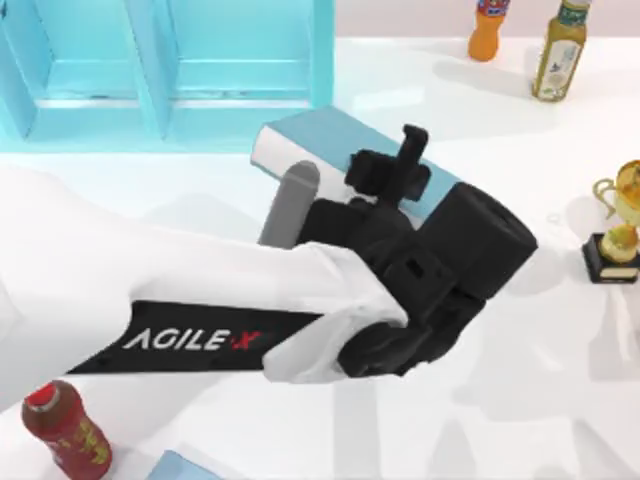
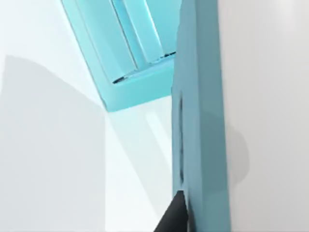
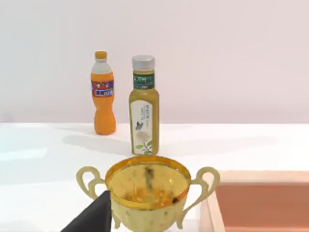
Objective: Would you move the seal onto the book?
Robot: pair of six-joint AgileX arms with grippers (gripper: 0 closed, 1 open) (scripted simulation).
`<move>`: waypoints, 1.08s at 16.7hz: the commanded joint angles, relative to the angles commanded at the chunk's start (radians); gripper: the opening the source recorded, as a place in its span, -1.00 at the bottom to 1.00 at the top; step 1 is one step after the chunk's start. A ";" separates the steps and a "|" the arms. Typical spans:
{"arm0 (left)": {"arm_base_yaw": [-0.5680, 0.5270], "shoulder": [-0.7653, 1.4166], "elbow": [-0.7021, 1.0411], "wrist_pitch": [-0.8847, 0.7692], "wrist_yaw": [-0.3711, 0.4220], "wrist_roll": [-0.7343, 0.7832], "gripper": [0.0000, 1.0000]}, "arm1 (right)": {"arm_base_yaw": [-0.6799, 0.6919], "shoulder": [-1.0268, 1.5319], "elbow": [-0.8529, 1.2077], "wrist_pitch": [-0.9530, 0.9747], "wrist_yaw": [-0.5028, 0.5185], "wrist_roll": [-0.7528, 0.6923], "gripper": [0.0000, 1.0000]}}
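Note:
The light-blue book lies in front of the shelf, its white page edges turned to the left. My left arm reaches across the table, and its black gripper hangs over the book's right part. In the left wrist view the book's cover runs close past one dark fingertip. The seal is hidden. My right gripper sits in front of the gold trophy, where one dark fingertip shows.
A turquoise shelf unit stands at the back left. An orange bottle and a green bottle stand at the back right, the trophy at the right edge. A red-capped brown bottle stands front left. A peach tray lies beside the trophy.

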 joint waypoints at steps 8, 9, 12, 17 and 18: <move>-0.132 0.154 0.132 -0.202 -0.159 -0.594 -1.00 | 0.000 0.000 0.000 0.000 0.000 0.000 1.00; -0.138 0.161 0.138 -0.213 -0.167 -0.620 -1.00 | 0.000 0.000 0.000 0.000 0.000 0.000 1.00; -0.143 0.167 0.143 -0.221 -0.173 -0.641 -1.00 | 0.000 0.000 0.000 0.000 0.000 0.000 1.00; -0.143 0.166 0.139 -0.231 -0.171 -0.649 -1.00 | 0.000 0.000 0.000 0.000 0.000 0.000 1.00; -0.147 0.165 0.142 -0.242 -0.175 -0.658 -1.00 | 0.000 0.000 0.000 0.000 0.000 0.000 1.00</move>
